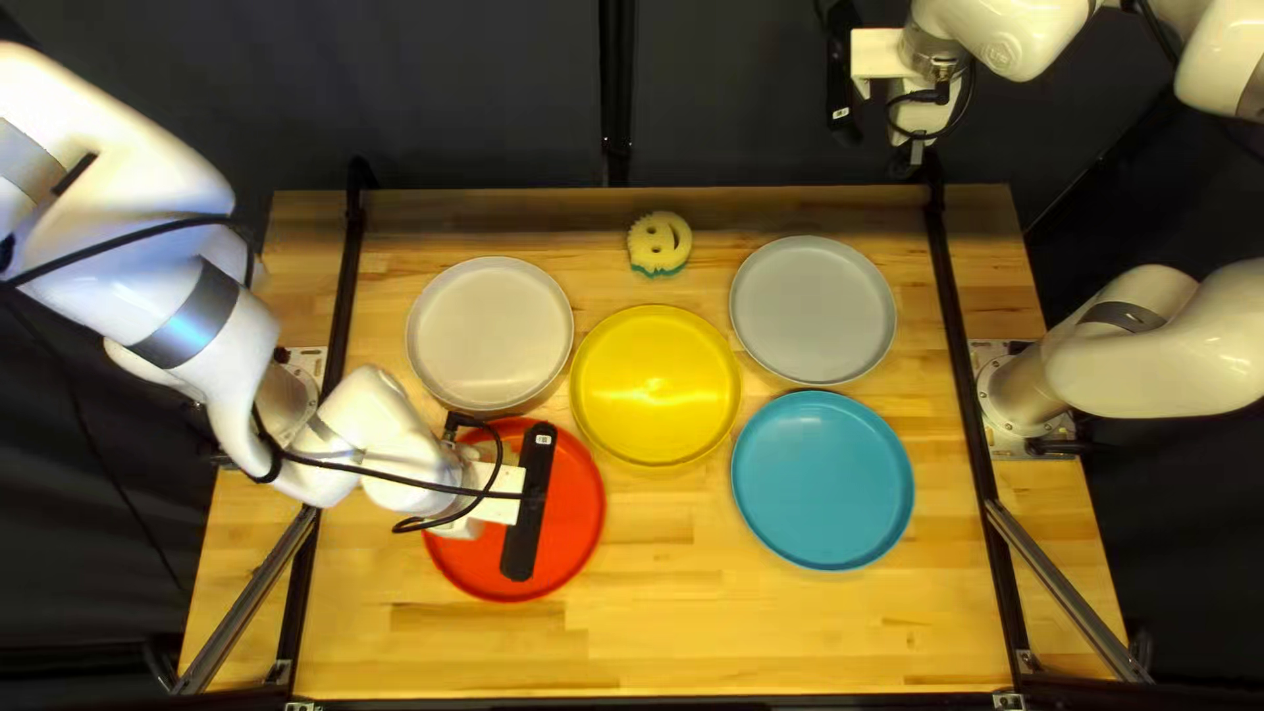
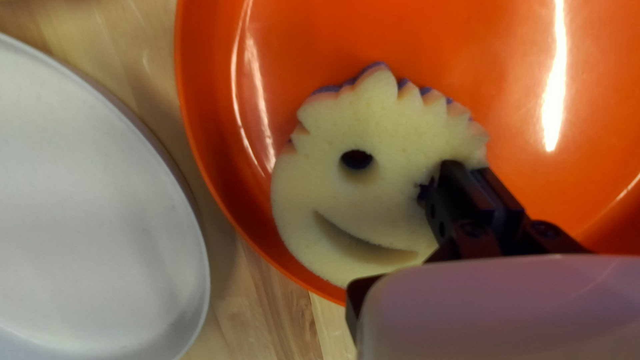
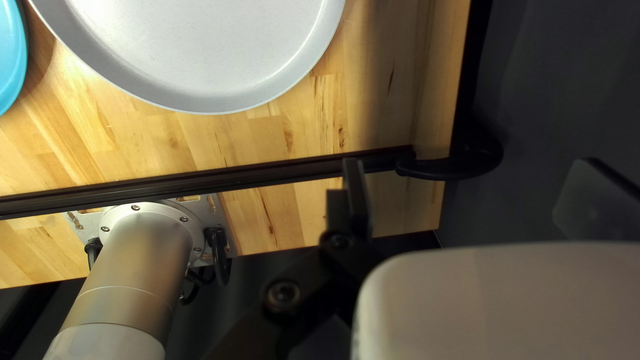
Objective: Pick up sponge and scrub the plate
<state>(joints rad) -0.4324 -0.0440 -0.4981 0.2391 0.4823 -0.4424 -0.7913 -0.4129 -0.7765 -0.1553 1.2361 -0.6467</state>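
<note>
In the top left view my left gripper is over the red plate, its fingertips hidden. In the left wrist view my left gripper is shut on a pale yellow smiling sponge near one eye hole. That sponge lies against the inside of the red plate, near its rim. Another yellow sponge, with a green edge, sits near the table's far edge. My right gripper hangs beyond the far edge; in the right wrist view the right gripper stands open, nothing between its fingers.
A yellow plate lies beside the red one, with a white plate behind. Towards the right are a grey plate and a blue plate. Black rails run along both table sides.
</note>
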